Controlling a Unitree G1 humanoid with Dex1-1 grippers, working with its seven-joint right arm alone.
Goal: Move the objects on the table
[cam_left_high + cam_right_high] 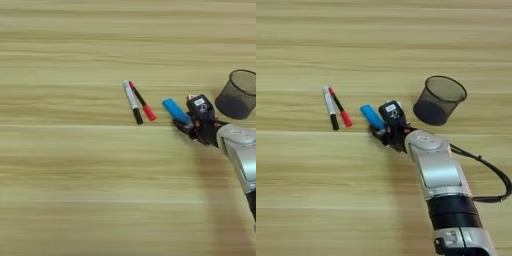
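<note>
Right eye view: table [301, 190], silver right arm [438, 172], black mesh cup [439, 100], three small items.
Right gripper [381, 131] sits at the blue block's [372, 117] near end; can't tell whether the claw is clamped or released. Block lies tilted between cup and pens. White marker [330, 107], black cap toward the robot, beside red pen [340, 106], left of block. No readable labels. Cup is cut off in the left eye view.

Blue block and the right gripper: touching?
Touching. The right eye view shows the blue block's lower end meeting the right gripper with no gap.
</note>
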